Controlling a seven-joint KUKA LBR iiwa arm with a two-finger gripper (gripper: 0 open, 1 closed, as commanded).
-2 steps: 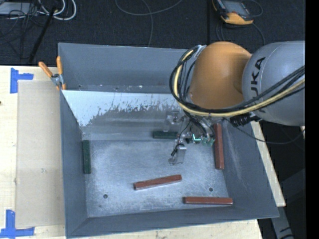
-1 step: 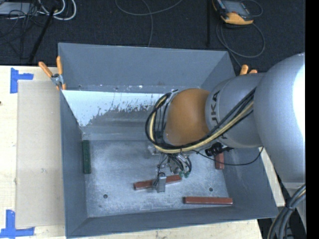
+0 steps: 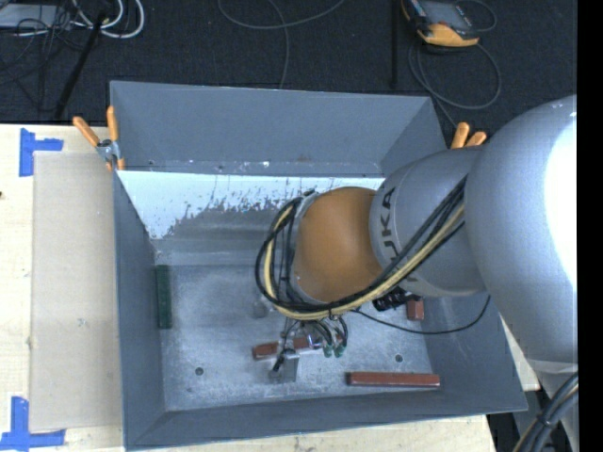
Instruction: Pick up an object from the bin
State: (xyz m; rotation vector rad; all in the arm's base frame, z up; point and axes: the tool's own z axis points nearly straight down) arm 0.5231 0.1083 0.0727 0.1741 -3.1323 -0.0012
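- fingers (image 3: 284,366): low in the bin (image 3: 273,130), lower middle of the frame, at or just off the floor. I cannot tell whether they are released or clenched, because the wrist hardware and cable loops (image 3: 270,257) crowd over them.
- Nearest thing: a small red-brown block (image 3: 265,351), lying flat on the floor just left of the tool end. It looks close enough to touch, but I can't confirm contact and I can't see it sitting inside the grasp. I take it as the likely target, judging only by how close it is.
- Next out: a long brown bar (image 3: 393,379) lies flat toward the lower right of the bin floor, apart from the tool end.
- A small reddish piece (image 3: 415,310) sits at the right of the floor, tucked beside the arm's underside and partly hidden.
- A dark green bar (image 3: 164,297) lies lengthwise along the left wall, well apart from everything else.
- The orange cover (image 3: 332,243) on the wrist sits at the centre of the frame, above the tool end, and the arm (image 3: 528,243) fills the right side.
- Progress, my read: the reach into the bin is made. No secured grasp is visible, and everything I can see rests on the floor.
- Left to do: close on one piece, most plausibly the small block, confirm it is held, and lift it clear of the bin walls.
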